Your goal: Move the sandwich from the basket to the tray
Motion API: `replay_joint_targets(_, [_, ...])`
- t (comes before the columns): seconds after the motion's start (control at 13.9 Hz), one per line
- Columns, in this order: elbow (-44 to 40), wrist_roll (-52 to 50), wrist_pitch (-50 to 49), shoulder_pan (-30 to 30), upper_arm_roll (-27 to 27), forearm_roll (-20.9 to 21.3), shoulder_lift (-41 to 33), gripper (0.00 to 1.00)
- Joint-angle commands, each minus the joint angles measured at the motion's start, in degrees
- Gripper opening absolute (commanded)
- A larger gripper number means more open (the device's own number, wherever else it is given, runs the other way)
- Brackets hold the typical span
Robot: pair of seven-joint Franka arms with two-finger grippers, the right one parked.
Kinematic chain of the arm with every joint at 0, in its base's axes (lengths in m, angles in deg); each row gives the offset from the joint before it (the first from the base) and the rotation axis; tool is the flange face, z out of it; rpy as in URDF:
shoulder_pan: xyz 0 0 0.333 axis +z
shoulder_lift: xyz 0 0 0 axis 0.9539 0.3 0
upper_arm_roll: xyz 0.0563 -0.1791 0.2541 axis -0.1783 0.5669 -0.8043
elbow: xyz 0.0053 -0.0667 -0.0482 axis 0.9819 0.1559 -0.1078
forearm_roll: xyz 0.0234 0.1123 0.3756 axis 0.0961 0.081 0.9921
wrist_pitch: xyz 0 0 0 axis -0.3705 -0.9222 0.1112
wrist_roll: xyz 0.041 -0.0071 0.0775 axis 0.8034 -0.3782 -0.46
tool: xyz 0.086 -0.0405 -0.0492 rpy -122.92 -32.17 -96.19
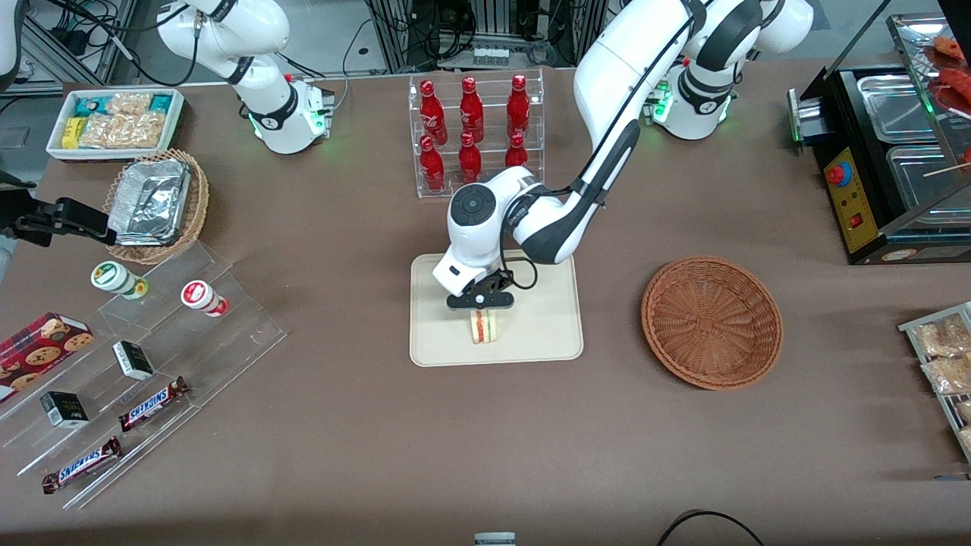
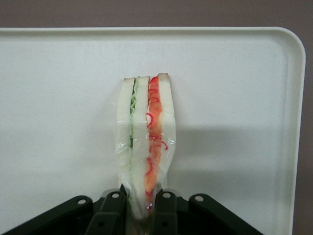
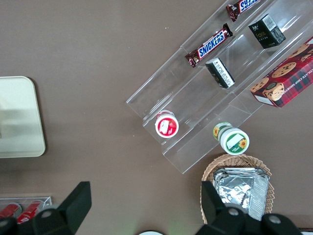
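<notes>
My pincer point(image 1: 479, 303) hangs over the middle of the tray point(image 1: 440, 345), clamped on the sandwich point(image 1: 483, 326). In my wrist camera the two fingers point(image 2: 113, 211) pinch the wedge point(image 2: 145, 147) by one end, its green and orange-red layers running away from me over the tray's pale floor point(image 2: 234, 98). The basket point(image 1: 711, 322) sits empty on the table, well apart from the tray toward my arm's end.

The risk I see is in the release. The wedge stands on a thin edge, so if I part my fingers while it is off the tray or leaning, I judge it will tip over, perhaps roll toward the rim. The clear wrap looks slick and could cling to a finger and drag the sandwich as I lift away. Squeezing harder would crush the soft bread.

I cannot tell whether the lower edge touches the tray or hangs just above it. My fingertips are hidden by the wrap and cut off at the frame edge.
</notes>
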Motion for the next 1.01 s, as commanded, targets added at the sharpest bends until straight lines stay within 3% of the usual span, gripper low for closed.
replay_joint_targets(0.0, [-1.1,-0.11,-0.4,-0.54,-0.47,0.84,0.13,1.0])
replay_joint_targets(0.22, [-1.45,-0.11,-2.14,-0.36,-0.47,0.67,-2.14,1.0])
replay_joint_targets(0.43, [-1.45,-0.47,-8.11,0.86,-0.91,-0.12,-9.69,1.0])
replay_joint_targets(0.94, [-0.4,0.31,-29.56,14.38,-0.82,-2.06,-28.42,1.0])
